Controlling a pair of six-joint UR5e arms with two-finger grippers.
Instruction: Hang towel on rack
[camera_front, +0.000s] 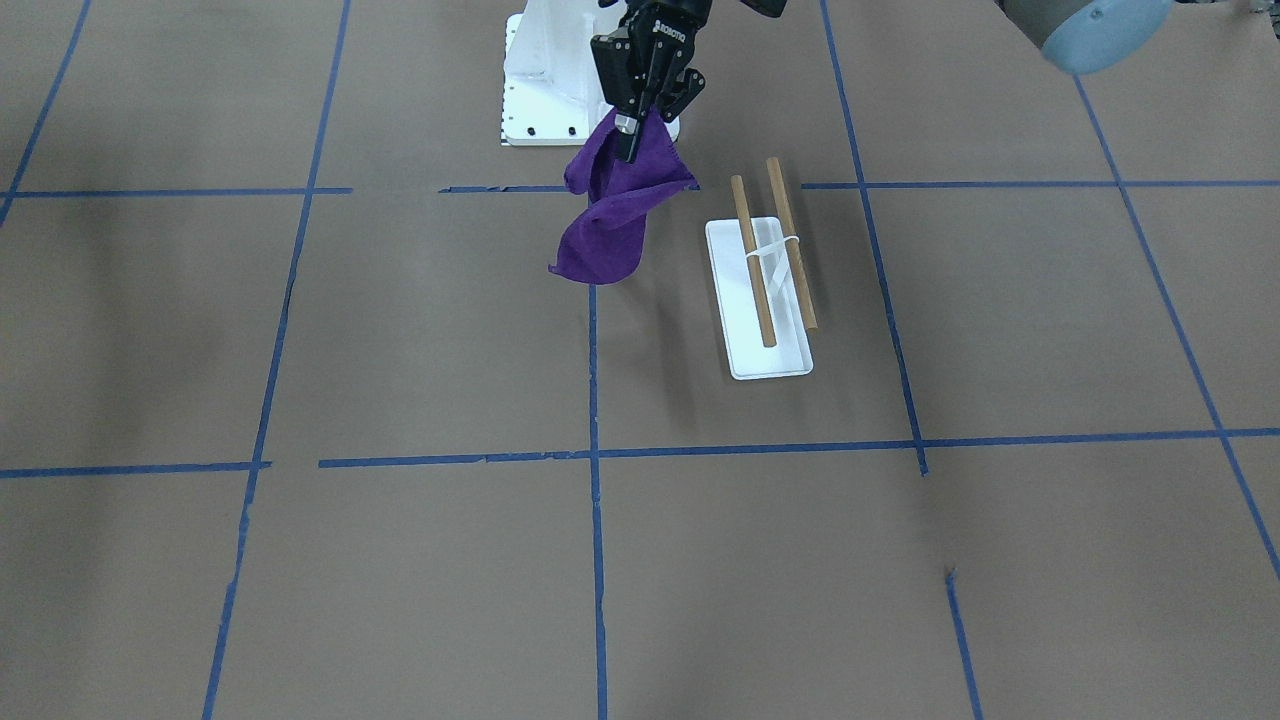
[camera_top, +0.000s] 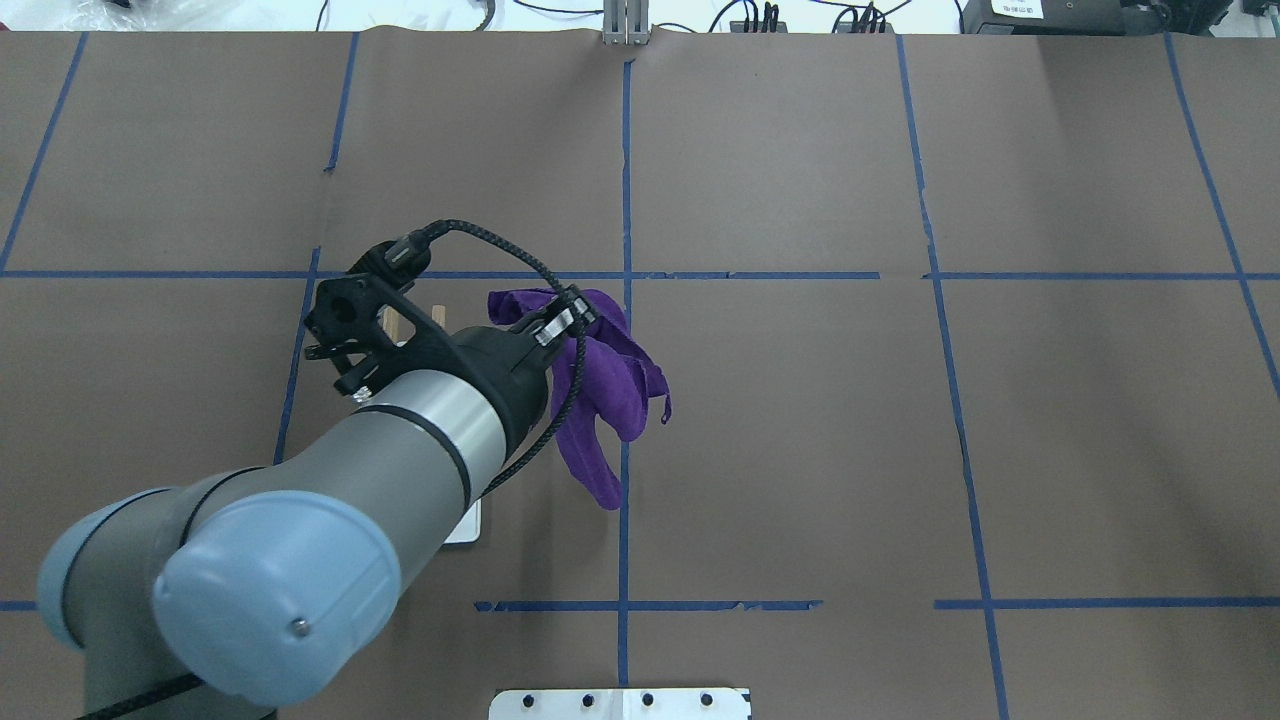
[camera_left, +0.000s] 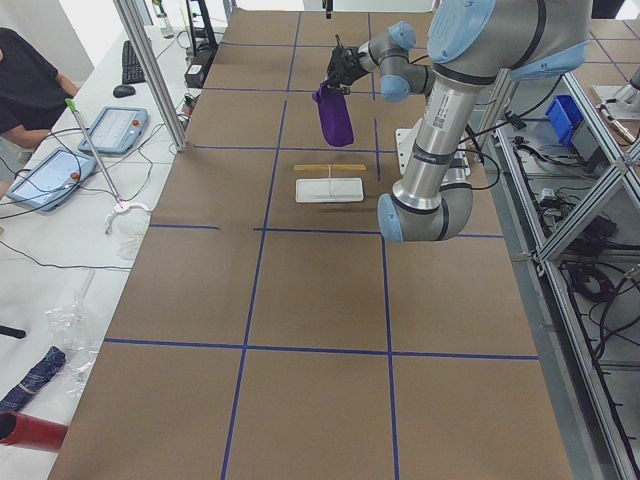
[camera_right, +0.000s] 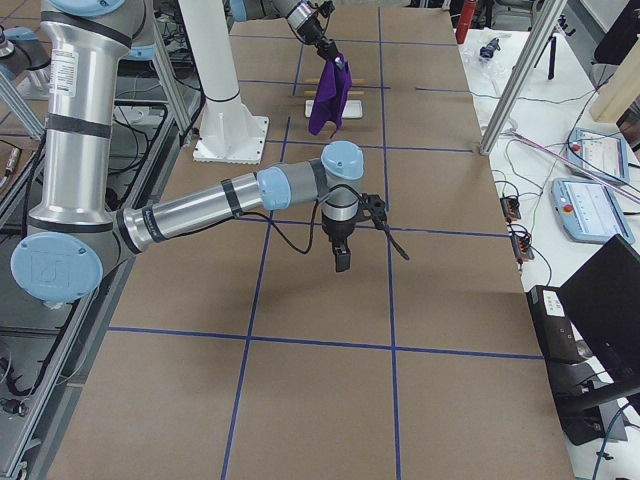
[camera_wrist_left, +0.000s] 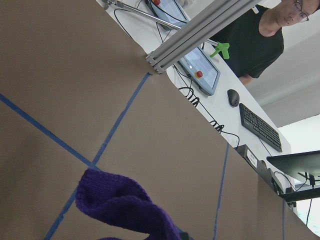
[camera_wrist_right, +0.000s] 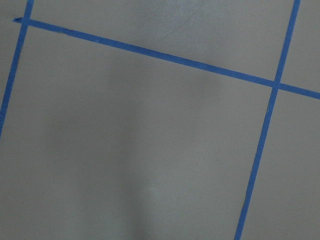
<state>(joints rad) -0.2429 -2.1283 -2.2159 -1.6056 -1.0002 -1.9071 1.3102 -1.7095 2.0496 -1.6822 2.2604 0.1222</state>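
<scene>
My left gripper (camera_front: 632, 135) is shut on the top edge of the purple towel (camera_front: 615, 215) and holds it in the air. The towel hangs crumpled, clear of the table; it also shows in the overhead view (camera_top: 610, 390) and at the bottom of the left wrist view (camera_wrist_left: 120, 207). The rack (camera_front: 755, 270), two wooden dowels over a white base, stands on the table just beside the towel, apart from it. In the overhead view my left arm hides most of the rack. My right gripper (camera_right: 340, 258) hovers low over bare table far from both; I cannot tell whether it is open or shut.
The white bolted pedestal (camera_front: 545, 80) stands right behind the left gripper. Blue tape lines grid the brown table. An aluminium post (camera_left: 150, 70) and operator tablets (camera_left: 115, 128) lie beyond the table's far edge, where a person stands.
</scene>
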